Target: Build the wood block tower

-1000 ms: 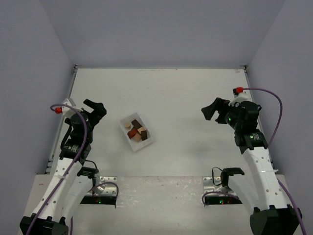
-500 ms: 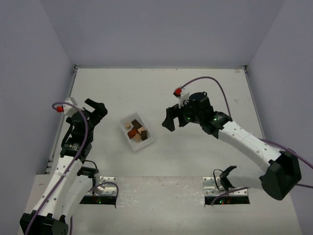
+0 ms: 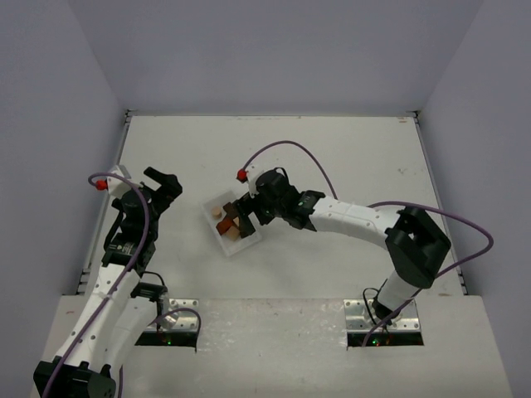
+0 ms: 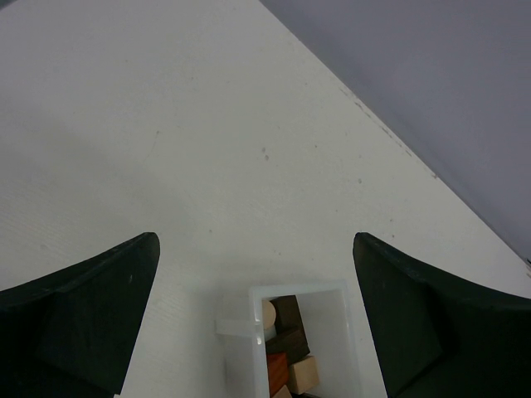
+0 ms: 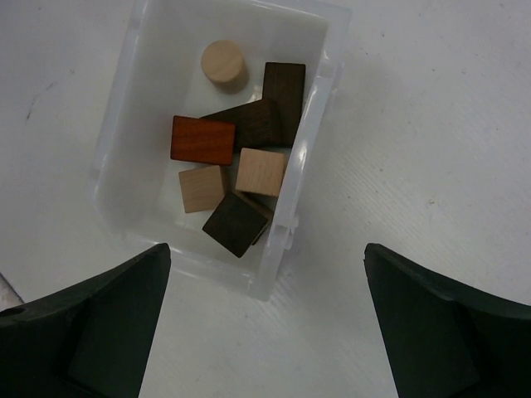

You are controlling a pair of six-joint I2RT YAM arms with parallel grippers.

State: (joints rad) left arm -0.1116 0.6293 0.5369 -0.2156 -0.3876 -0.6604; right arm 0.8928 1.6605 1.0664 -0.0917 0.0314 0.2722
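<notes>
The right gripper (image 5: pixel 265 332) hangs over the tray (image 5: pixel 314 141), jaws wide and empty. The blocks (image 5: pixel 261 172) lie packed and touching, so a finger may jam on the tray wall or shove neighbours. Seven show: three tan, one reddish, three dark. No tower stands. Left of the tray, the left gripper (image 3: pixel 163 184) gapes empty.
</notes>
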